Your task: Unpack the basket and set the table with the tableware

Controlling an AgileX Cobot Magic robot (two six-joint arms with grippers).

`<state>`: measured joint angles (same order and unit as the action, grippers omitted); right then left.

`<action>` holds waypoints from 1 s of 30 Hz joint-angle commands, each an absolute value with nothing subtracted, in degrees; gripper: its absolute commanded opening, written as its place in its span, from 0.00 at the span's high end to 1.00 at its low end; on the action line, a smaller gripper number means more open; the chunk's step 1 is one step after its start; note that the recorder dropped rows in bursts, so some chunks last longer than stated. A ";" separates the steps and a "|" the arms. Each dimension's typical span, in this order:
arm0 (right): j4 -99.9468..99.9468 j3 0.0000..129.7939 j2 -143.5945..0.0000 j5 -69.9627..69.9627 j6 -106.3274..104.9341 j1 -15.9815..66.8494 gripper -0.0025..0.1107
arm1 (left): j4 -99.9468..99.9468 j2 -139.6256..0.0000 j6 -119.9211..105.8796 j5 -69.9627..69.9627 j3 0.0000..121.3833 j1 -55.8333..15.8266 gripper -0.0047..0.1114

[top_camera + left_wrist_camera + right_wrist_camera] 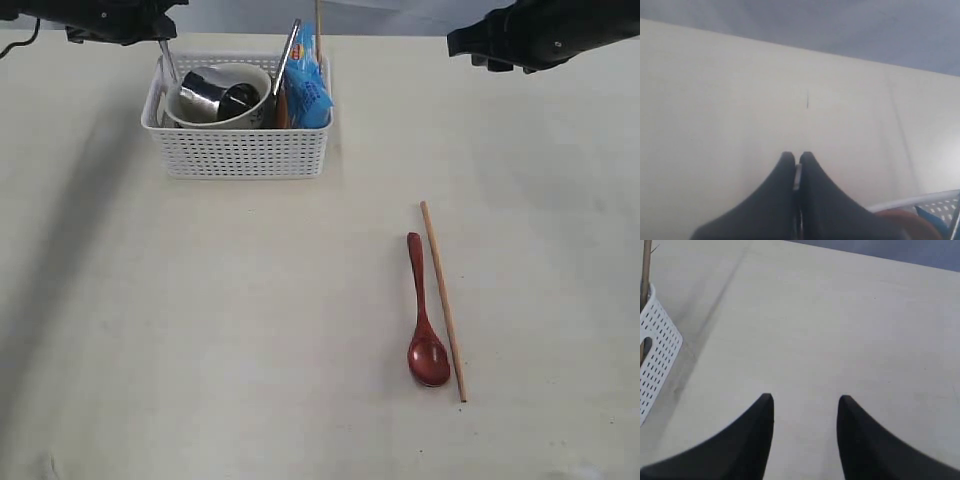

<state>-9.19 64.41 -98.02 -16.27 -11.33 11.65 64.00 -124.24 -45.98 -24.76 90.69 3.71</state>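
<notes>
On the pale beige matte worktop (200, 330), toward the upper left of the exterior view, the white perforated plastic basket (237, 150) holds most of the tableware. It contains a cream bowl (262, 78) with a shiny steel cup (205, 95) lying in it, a slim steel utensil (168, 62) at its left rear corner, and an upright wooden chopstick (318, 22) beside a blue chip bag (308, 92). A dark red wooden spoon (424, 310) and a second wooden chopstick (443, 300) lie just beside each other on the worktop, well apart from the basket. The left gripper (796, 156) is closed with a thin bright sliver between its jaws, judged to be that utensil's handle. The handle should be rigid, light and smooth, so it is liable to pivot or slip; grip it squarely and lift straight up. The right gripper (805, 399) stands open and empty above bare worktop. Whether the utensil is a knife or a fork cannot be told, since its working end is hidden inside the basket. A reddish-brown rim (902, 222), probably the plate, is cut off.
</notes>
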 commanded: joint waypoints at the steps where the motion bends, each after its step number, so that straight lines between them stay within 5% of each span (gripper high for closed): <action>1: -8.98 64.56 -97.93 -15.34 -11.78 11.41 0.63 | 65.16 -120.38 -46.82 -24.55 90.87 3.63 0.96; 14: -8.98 64.56 -97.93 -15.34 -11.78 11.41 0.63 | 64.82 -112.08 -52.67 -26.59 90.87 3.63 0.96; 30: -9.20 64.56 -96.74 -15.44 -12.06 12.69 0.63 | 64.67 -104.76 -56.67 -45.58 90.87 3.63 0.96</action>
